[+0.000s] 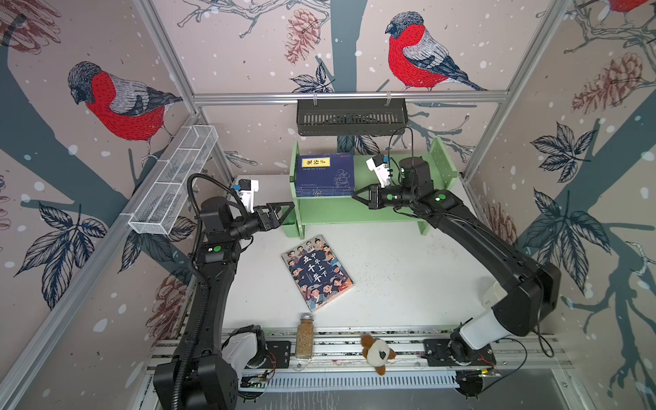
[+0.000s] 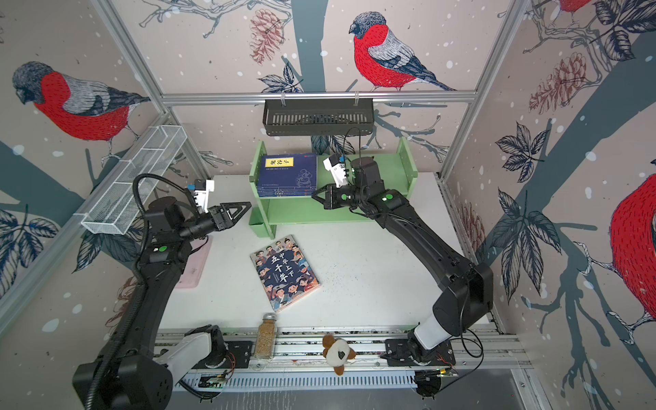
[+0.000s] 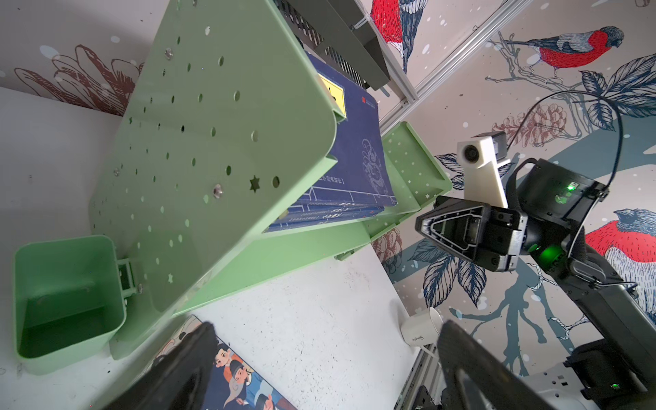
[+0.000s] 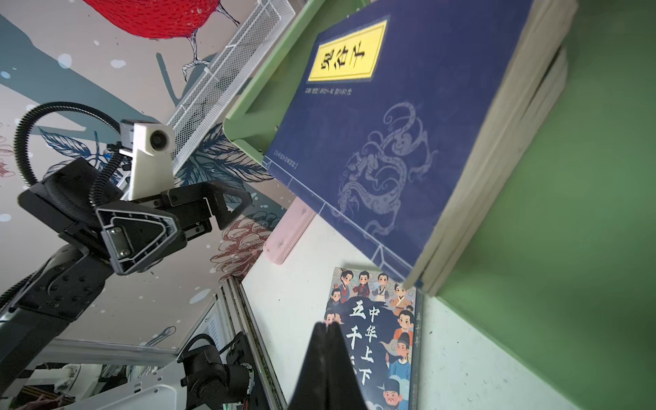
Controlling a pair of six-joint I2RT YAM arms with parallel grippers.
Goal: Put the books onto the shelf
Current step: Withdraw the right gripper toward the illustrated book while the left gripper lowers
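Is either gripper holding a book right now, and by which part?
Neither. The left gripper is open and empty beside the shelf; the right gripper is shut on nothing, by the navy stack.

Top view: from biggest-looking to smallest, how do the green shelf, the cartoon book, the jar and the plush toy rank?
1. light green shelf
2. cartoon-cover book
3. plush toy and glass jar: about alike in a top view, so not ranked apart.
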